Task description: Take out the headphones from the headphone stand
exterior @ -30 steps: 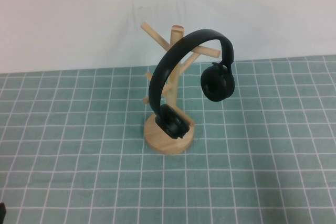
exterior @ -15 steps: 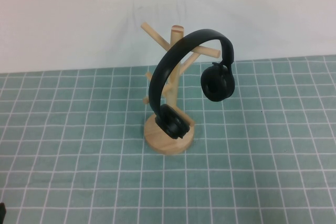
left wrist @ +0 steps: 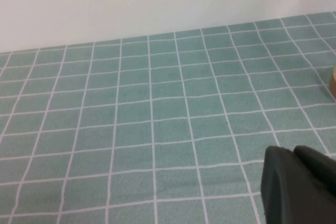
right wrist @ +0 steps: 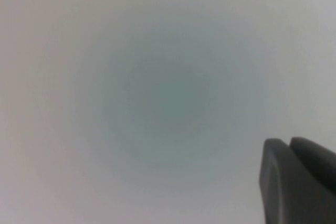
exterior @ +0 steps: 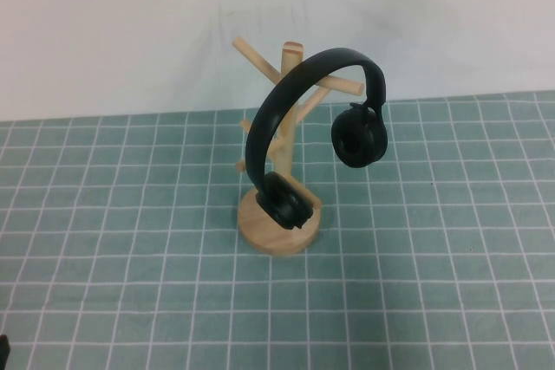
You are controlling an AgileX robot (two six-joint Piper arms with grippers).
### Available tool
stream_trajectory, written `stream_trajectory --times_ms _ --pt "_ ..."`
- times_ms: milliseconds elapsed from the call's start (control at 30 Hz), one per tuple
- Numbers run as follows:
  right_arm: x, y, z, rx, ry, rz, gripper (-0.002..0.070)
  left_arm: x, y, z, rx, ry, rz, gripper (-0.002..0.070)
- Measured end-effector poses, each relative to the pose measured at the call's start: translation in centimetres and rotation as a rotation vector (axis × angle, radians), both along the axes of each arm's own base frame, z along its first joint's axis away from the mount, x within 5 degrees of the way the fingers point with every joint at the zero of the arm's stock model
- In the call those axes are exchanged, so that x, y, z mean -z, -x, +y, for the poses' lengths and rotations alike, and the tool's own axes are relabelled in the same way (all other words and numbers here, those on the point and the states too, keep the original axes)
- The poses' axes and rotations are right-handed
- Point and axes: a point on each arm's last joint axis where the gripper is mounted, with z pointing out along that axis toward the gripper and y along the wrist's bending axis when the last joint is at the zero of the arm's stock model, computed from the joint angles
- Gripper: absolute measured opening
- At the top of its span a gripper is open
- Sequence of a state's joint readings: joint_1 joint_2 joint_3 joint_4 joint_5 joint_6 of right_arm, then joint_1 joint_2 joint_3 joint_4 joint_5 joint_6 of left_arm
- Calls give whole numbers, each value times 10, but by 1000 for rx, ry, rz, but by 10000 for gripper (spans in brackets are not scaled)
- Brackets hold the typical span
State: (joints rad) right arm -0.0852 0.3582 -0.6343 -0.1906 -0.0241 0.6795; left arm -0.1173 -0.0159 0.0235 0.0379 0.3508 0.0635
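Observation:
The black headphones (exterior: 279, 106) hang on the light wooden headphone stand (exterior: 269, 236) in the middle of the table in the high view. The headband lies over the top pegs. One ear cup (exterior: 358, 138) hangs free on the right and the other (exterior: 284, 199) rests over the round base. My left gripper (left wrist: 291, 153) is shut and empty, low over the mat, far left of the stand; an edge of the stand's base (left wrist: 333, 81) shows in the left wrist view. My right gripper (right wrist: 289, 142) is shut and empty, facing a blank pale surface.
A green mat with a white grid (exterior: 130, 214) covers the table up to a white back wall (exterior: 113, 32). A small black part (exterior: 3, 348) shows at the front left corner of the high view.

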Motion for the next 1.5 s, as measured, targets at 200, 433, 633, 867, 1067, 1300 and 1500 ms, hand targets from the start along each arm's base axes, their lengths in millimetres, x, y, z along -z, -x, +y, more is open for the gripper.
stream_trajectory --times_ms 200,433,633,867,1067,1300,1500 --pt "6 -34 -2 -11 -1 67 -6 0 0 0 0 0 0 -6" --pt "9 -68 17 -154 148 66 -6 0 0 0 0 0 0 -6" --pt "14 -84 33 -281 121 64 -6 0 0 0 0 0 0 -6" --pt "21 -99 37 -260 235 90 -6 0 0 0 0 0 0 -6" --pt "35 -113 35 -226 262 236 -6 0 0 0 0 0 0 -6" --pt "47 -128 29 -168 242 474 -6 0 0 0 0 0 0 -6" --pt "55 -134 31 -178 220 539 -6 0 0 0 0 0 0 -6"
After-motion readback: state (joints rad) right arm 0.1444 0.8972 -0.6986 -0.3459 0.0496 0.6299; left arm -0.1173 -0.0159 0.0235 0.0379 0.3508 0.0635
